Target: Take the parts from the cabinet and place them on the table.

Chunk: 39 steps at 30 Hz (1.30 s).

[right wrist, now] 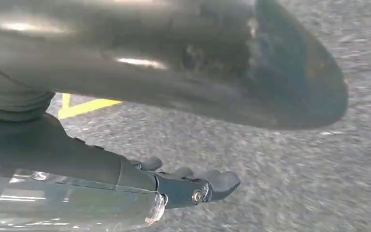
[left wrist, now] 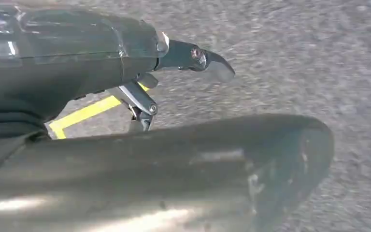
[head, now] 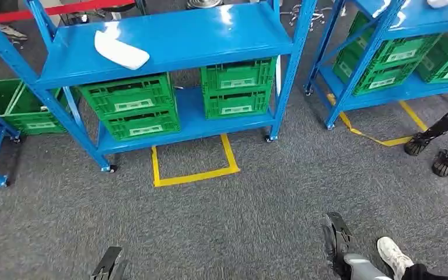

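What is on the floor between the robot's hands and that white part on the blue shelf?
In the head view, grey carpet with a yellow tape square lies between the left hand and the white part atop the blue shelf; nothing else stands there.

Open grey carpet floor lies between the robot and the blue metal shelving cabinet. Top shelf: a white moulded part on the left, bare blue surface to its right. Lower shelf: stacked green slatted plastic crates and fill most of the bay under the top board, with a narrow gap between the stacks. Blue uprights flank the opening. A person's white shoe stands near the robot's right side.
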Available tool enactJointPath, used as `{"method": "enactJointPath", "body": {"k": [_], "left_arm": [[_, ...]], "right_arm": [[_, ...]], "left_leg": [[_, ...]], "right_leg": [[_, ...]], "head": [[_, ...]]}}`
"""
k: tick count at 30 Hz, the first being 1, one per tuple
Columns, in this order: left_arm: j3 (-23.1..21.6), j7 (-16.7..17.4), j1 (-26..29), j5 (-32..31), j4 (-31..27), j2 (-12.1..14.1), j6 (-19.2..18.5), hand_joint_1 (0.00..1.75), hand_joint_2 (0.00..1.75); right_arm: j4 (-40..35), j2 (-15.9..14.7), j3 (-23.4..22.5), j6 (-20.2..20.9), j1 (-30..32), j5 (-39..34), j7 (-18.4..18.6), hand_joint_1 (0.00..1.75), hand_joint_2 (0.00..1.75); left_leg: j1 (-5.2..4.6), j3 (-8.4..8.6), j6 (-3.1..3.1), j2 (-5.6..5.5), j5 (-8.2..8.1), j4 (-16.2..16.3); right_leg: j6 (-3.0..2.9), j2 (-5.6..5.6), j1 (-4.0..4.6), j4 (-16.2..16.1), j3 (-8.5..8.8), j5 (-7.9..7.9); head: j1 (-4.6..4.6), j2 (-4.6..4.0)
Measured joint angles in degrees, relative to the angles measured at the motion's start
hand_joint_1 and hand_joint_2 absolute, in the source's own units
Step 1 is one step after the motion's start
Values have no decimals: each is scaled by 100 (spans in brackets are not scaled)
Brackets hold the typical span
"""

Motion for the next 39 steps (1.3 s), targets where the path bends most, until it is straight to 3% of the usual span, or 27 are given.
{"method": "enactJointPath", "body": {"k": [1,5,6,8,10,11,12,14,15,16,18,19,21,22,24,26,27,28,30,31,32,33,34,35,36,37,39], "left_arm": [[0,6,8,0,9,4,0,0,0],[0,4,-11,-2,22,13,7,0,0],[2,2,-21,0,22,4,7,0,0],[4,-2,-12,-2,30,9,7,0,0],[2,0,26,0,39,7,4,0,0],[2,2,43,0,44,2,5,0,0],[0,2,53,0,44,0,4,0,0],[0,2,49,-2,44,-9,7,0,0],[2,-2,45,-7,44,-13,11,0,0],[2,-7,41,-11,46,-15,13,0,0],[4,-22,31,-17,55,-39,35,0,0],[4,-29,24,-20,59,-42,44,0,0],[7,-59,-6,-20,61,-44,46,0,0],[6,-70,-13,-22,61,-59,44,0,0],[4,-77,-27,-22,61,-59,44,0,0],[4,-77,-19,-22,70,-57,42,0,0],[4,-77,-18,-22,72,-57,39,0,0],[4,-77,-19,-22,74,-59,39,0,0],[4,-77,-20,-22,77,-57,39,0,0],[4,-77,-11,-22,79,-59,39,0,0],[7,-77,-20,-24,79,-66,26,0,0],[7,-79,-23,-28,81,-66,24,0,0],[4,-68,-7,-26,87,-66,24,0,0],[4,-72,-2,-28,90,-72,24,0,0],[4,-72,-8,-28,92,-92,24,0,0],[4,-77,-10,-31,96,-90,24,0,0],[4,-79,-13,-35,103,-92,24,0,0]], "right_arm": [[2,15,0,-2,9,-2,0,0,0],[-2,35,18,4,-3,-2,0,0,0],[-2,24,26,2,-21,0,2,0,0],[-2,15,26,-2,-67,0,0,0,0],[-2,20,28,2,-57,0,2,0,0],[2,22,33,0,-24,0,2,0,0],[0,22,35,2,-14,0,2,0,0],[2,13,39,2,-13,-2,2,0,0],[2,2,42,7,-5,-2,2,0,0],[7,-2,42,9,47,-4,2,0,0],[9,0,55,22,47,-11,4,0,0],[15,-9,57,17,38,-13,-2,0,175],[15,-24,59,22,0,-13,-17,0,175],[18,-31,59,24,-17,-15,-30,0,175],[22,-18,59,35,-45,-17,-39,0,175],[26,2,61,39,-38,-17,-39,0,175],[31,4,63,42,-37,-18,-42,0,175],[31,7,66,42,-42,-17,-42,0,175],[31,11,68,44,-49,-18,-42,0,175],[33,7,68,42,-47,-18,-44,0,175],[35,4,72,46,-65,-18,-44,0,175],[39,2,76,46,-68,-17,-44,0,175],[42,2,79,46,-60,-18,-46,0,175],[44,-9,79,46,-67,-17,-46,0,175],[46,-11,81,50,-63,-17,-44,0,175],[48,-20,81,52,-68,-18,-46,0,175],[48,-37,81,55,-83,-18,-46,0,175]], "left_leg": [[-17,4,40,-47,-20,109],[-42,296,135,-2,-194,-353],[4,545,107,-11,-377,-704],[29,717,107,9,-421,-767],[28,888,94,48,-562,-781],[28,993,87,56,-641,-781],[27,1109,72,71,-724,-781],[26,1367,35,98,-904,-781],[20,1490,11,113,-993,-781],[18,1556,-18,131,-1080,-766],[23,1487,-97,113,-1149,-780],[19,1536,-119,114,-1159,-773],[16,1459,-192,103,-1070,-580],[25,1307,-226,83,-1029,-238],[52,754,-270,79,-1335,564],[84,292,-307,82,-1667,1002],[96,171,-319,85,-1568,956],[109,167,-329,89,-1264,717],[138,368,-340,104,-423,-146],[137,408,-360,101,-367,-270],[99,352,-336,121,-481,-358],[80,375,-210,137,-440,-397],[77,371,-163,132,-444,-399],[104,373,-171,133,-421,-420],[101,377,-185,113,-424,-417],[97,383,-184,107,-425,-418],[92,393,-154,97,-445,-418]], "right_leg": [[35,28,10,-69,0,-28],[177,36,-33,-105,96,72],[204,0,-31,157,-43,107],[263,-42,-43,899,-515,80],[319,-65,-45,1491,-1019,-310],[333,-70,-50,1561,-1191,-420],[337,-74,-53,1463,-1272,-396],[324,-75,-52,827,-1230,80],[300,-78,-50,380,-1193,593],[230,-86,-29,230,-1231,1010],[124,-106,12,265,-1224,922],[78,-107,25,235,-1231,876],[26,-111,-35,132,-1096,851],[-10,-113,-42,69,-1007,827],[-36,-111,-46,14,-913,779],[-29,-105,-50,17,-844,699],[-17,-104,-57,23,-790,654],[3,-100,-67,27,-727,608],[69,-96,-99,35,-591,516],[105,-85,-101,15,-567,489],[135,-86,-101,31,-560,497],[176,-82,-80,42,-616,479],[207,-86,-83,31,-606,460],[201,-88,-86,62,-604,387],[86,-90,-84,56,-597,433],[41,-88,-80,50,-579,441],[24,-89,-78,5,-544,442]], "head": [[9,-2],[-1,0],[22,-2],[110,-2],[143,-2],[156,0],[182,0],[210,0],[226,0],[212,-2],[189,0],[191,0],[195,2],[167,-2],[101,0],[66,0],[64,0],[51,0],[31,0],[25,0],[-25,-2],[-48,0],[30,0],[38,0],[47,0],[88,0],[132,0]]}}
